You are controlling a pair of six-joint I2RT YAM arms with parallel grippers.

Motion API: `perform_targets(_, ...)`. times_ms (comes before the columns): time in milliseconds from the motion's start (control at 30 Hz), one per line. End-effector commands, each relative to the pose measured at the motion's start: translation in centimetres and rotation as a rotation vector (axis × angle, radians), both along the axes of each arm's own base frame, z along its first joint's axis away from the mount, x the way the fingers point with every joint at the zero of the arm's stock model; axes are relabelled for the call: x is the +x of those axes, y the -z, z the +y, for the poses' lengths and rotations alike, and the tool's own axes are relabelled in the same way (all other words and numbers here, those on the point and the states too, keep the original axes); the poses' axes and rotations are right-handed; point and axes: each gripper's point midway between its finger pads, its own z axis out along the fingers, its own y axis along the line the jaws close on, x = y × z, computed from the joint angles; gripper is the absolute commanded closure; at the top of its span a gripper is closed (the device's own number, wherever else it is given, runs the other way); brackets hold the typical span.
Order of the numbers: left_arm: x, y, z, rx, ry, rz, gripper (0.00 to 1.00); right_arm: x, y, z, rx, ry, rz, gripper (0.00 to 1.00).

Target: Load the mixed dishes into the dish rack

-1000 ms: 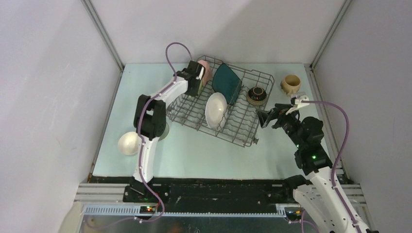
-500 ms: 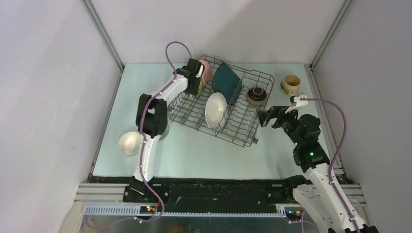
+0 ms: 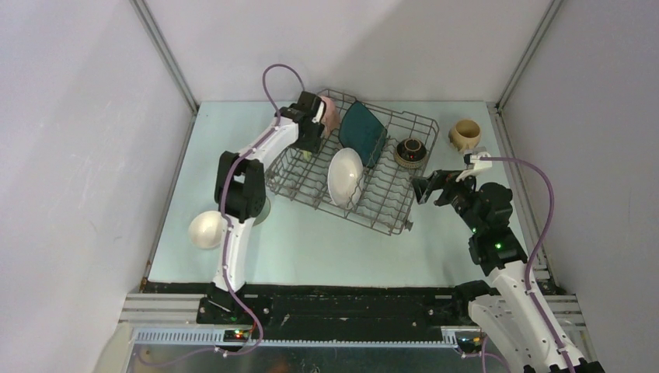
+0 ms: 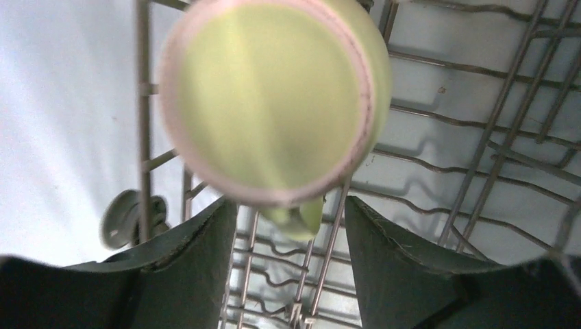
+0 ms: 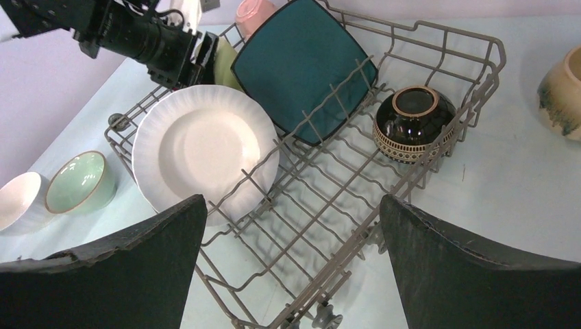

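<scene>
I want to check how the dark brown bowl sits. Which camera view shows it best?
The right wrist view: the dark brown bowl is large and sharp there, inside the dish rack. The top external view shows it small; the left wrist view misses it.

Pale mint table top [image 3: 311, 249] lay spread beneath the left gripper [image 3: 310, 138] and the right gripper [image 3: 424, 189]. Beyond both stood a plain lilac-grey back wall [image 3: 342, 47]. A matching left wall [image 3: 78, 155] rose out past the left gripper, a right wall [image 3: 606, 116] past the right one. Grey metal posts [image 3: 163, 54] slanted up the far corners. Behind the grippers, on the near side, ran a black strip [image 3: 350, 291], then a slotted metal rail [image 3: 311, 336]. Light was soft and even, shadows faint.
</scene>
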Motion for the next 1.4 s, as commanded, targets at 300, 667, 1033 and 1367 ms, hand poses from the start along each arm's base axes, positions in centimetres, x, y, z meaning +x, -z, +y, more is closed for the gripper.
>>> perform_targets(300, -2.2, -13.6, 2.0, -0.064, -0.066, -0.225, 0.25, -0.4, -1.7, -0.2, 0.046, 0.011, -0.045, 0.00)
perform_targets(667, -10.6, -18.3, 2.9, -0.362, -0.109, -0.452, 0.18, 3.6, 2.7, -9.3, 0.148, 0.592, 0.207, 0.00)
perform_targets(1033, -17.7, -19.4, 3.6, -0.687, -0.154, -0.643, 0.00, 9.5, 3.6, -17.9, 0.313, 0.899, 0.320, 0.01)
perform_targets(1367, -20.2, -19.1, 4.1, -0.777, -0.163, -0.673, 0.00, 15.5, 7.4, -23.8, 0.302, 1.169, 0.542, 0.19)
